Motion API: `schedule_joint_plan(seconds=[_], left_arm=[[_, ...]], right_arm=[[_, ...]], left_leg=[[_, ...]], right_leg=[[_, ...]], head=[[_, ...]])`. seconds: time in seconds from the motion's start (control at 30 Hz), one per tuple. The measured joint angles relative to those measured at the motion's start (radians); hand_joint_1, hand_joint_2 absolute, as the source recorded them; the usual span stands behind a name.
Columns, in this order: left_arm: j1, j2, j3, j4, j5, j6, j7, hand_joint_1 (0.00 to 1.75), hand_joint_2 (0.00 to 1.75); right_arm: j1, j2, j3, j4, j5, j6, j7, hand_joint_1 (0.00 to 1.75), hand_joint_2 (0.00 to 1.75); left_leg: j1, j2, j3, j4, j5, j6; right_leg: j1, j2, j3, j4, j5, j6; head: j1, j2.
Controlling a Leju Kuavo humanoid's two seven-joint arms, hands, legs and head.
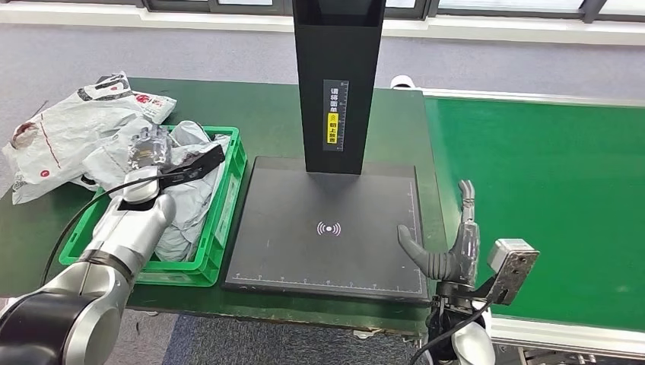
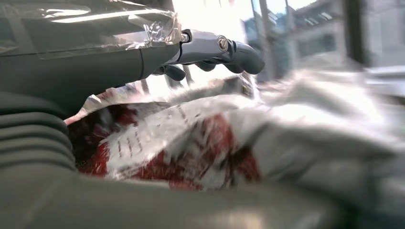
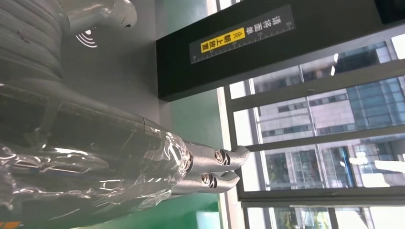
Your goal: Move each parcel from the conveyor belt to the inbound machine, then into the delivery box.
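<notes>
Head camera looks down over the tabletop [image 1: 281, 114]; left wrist camera sits close above blurred parcels [image 2: 191, 143]; right wrist camera, turned sideways, shares the black scanner column [image 3: 267, 43] with the head view

A green plastic crate [image 1: 228, 199] of grey plastic mailer parcels [image 1: 186, 199] sits left of the flat black scanner platform [image 1: 332, 228]. The left hand [image 1: 149, 152] is over the crate. The right hand [image 1: 453, 247], fingers straight and empty, stands at the platform's right edge.

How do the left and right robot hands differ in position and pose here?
The left robot hand is over the green crate among grey parcels; the right robot hand is at the black scanner plate's edge by the conveyor belt, fingers apart. Neither visibly holds a parcel.
</notes>
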Motion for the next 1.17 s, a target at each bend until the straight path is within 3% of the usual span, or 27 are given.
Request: schedule_joint_plan(seconds=[0.33,0.57,0.63,0.73,0.97,1.07,1.17], left_arm=[[0.093,0.097,0.012,-0.047,-0.122,-0.047,0.117,0.00,0.00],[0.146,0.109,0.051,-0.110,-0.122,-0.007,0.095,0.00,0.00],[0.159,0.094,0.066,-0.154,-0.103,0.032,0.038,0.00,0.00],[0.165,0.054,0.090,-0.226,0.018,0.076,-0.114,0.00,0.00],[0.167,-0.022,0.096,-0.403,0.545,0.115,-0.472,0.00,0.00],[0.174,-0.027,0.087,-0.497,0.736,0.171,-0.565,0.00,0.00],[0.185,-0.026,0.076,-0.576,0.811,0.218,-0.592,0.00,0.00]], right_arm=[[-0.037,0.000,0.001,0.033,0.008,0.034,0.018,0.00,1.75],[-0.021,0.000,0.001,0.043,0.012,0.042,0.004,0.00,1.75],[-0.005,0.000,0.001,0.038,0.017,0.040,0.003,0.00,1.75],[0.025,0.000,0.001,0.019,0.026,0.032,0.002,0.00,1.75],[0.084,0.000,0.001,-0.029,0.037,0.022,-0.001,0.00,1.75],[0.090,0.000,0.001,-0.035,0.038,0.022,-0.005,0.00,1.75],[0.090,0.000,0.001,-0.035,0.038,0.022,-0.009,0.00,1.75]], left_leg=[[0.001,0.001,0.000,-0.001,-0.001,-0.001],[0.002,0.001,0.000,0.000,-0.001,-0.001],[0.002,0.000,-0.001,0.000,-0.001,-0.001],[0.002,-0.002,-0.003,0.000,-0.001,-0.001],[0.001,0.000,-0.003,0.001,-0.001,-0.001],[0.001,0.002,-0.003,0.001,-0.002,-0.002],[0.001,0.002,-0.003,0.001,-0.002,-0.002]], right_leg=[[0.002,0.001,-0.001,0.000,-0.001,-0.001],[0.001,0.001,-0.002,0.000,-0.001,-0.001],[0.001,0.000,-0.002,0.000,-0.001,-0.001],[0.001,-0.002,-0.003,-0.001,-0.001,-0.001],[0.000,0.000,-0.004,-0.001,0.000,-0.001],[0.001,0.001,-0.004,-0.001,0.000,-0.001],[0.001,0.002,-0.004,-0.001,-0.001,-0.001]], head=[[0.000,0.000],[0.000,0.000],[0.000,0.000],[0.000,0.000],[0.000,0.000],[0.000,0.000],[0.000,0.000]])
